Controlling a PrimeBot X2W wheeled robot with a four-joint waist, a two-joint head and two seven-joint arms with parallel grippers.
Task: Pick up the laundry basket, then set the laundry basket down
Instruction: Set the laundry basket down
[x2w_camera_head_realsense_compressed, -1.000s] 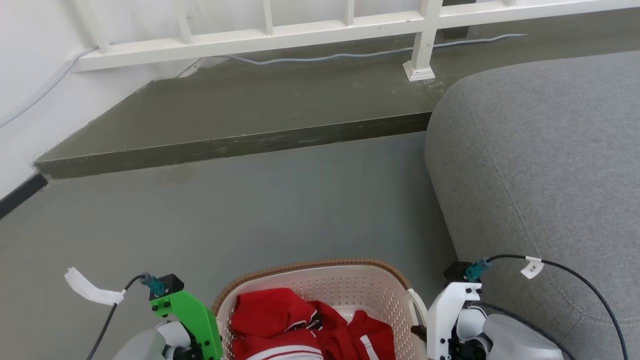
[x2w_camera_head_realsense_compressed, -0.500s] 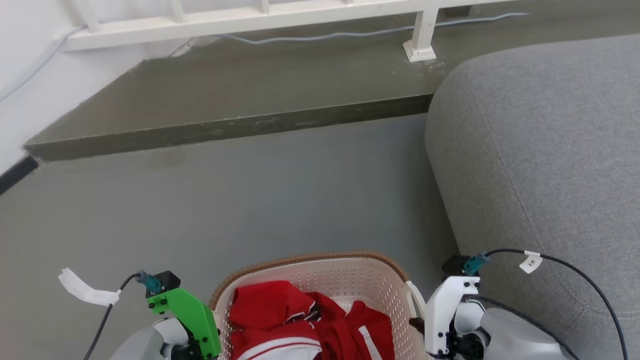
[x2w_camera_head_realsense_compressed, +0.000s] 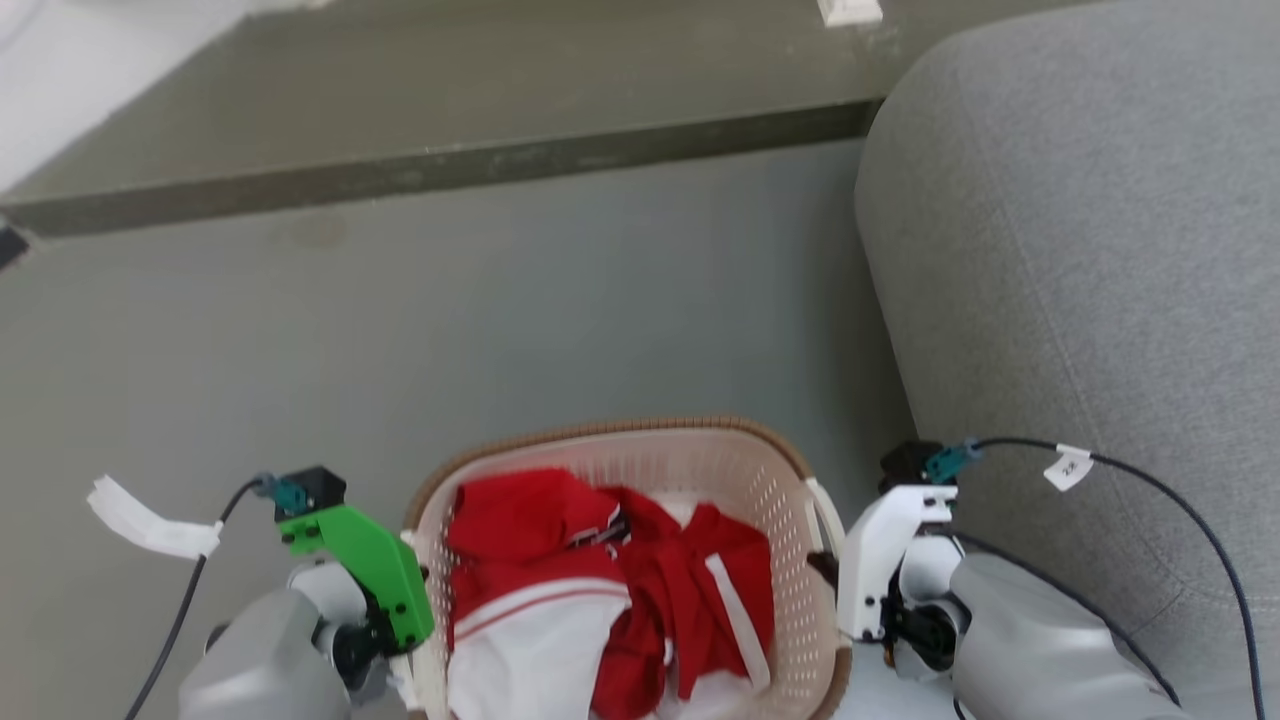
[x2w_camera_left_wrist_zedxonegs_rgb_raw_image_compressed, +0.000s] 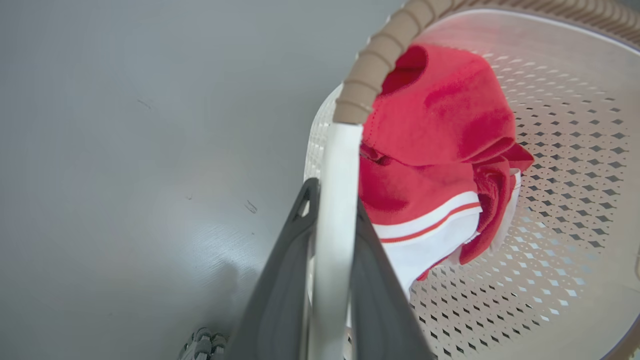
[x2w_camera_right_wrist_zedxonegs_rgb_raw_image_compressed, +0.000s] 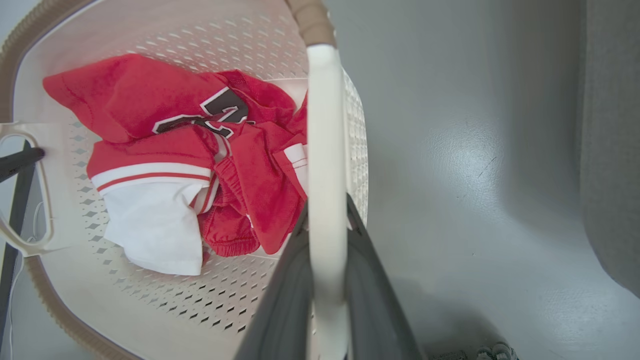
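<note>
The grey floor (x2w_camera_head_realsense_compressed: 500, 330) takes up most of the head view, with a grey upholstered sofa (x2w_camera_head_realsense_compressed: 1080, 250) along its right edge and a raised dark step (x2w_camera_head_realsense_compressed: 400, 100) along its far edge. The laundry basket (x2w_camera_head_realsense_compressed: 690, 462) is over the near part of the floor, just beside the sofa's base and between the 2 arms. Whether its base rests on the floor or hangs clear of it, I cannot tell. Inside it lies a loose heap of red and white clothes (x2w_camera_head_realsense_compressed: 560, 540), well below the brown rim. Each side carries 1 white handle. The left handle (x2w_camera_left_wrist_zedxonegs_rgb_raw_image_compressed: 342, 150) runs up between the dark fingers of the left gripper (x2w_camera_left_wrist_zedxonegs_rgb_raw_image_compressed: 332, 210), which is closed tight on the bar. The right gripper (x2w_camera_right_wrist_zedxonegs_rgb_raw_image_compressed: 327, 210) is clamped the same way around the right handle (x2w_camera_right_wrist_zedxonegs_rgb_raw_image_compressed: 325, 125). The basket looks like stiff plastic, light for its size, and the soft load should add little weight. The perforated walls may flex slightly, so the handles, gripped near mid-span as here, seem the right hold. Those bars look smooth and thin, so the basket could swivel or slip if 1 side rides higher than the other.
</note>
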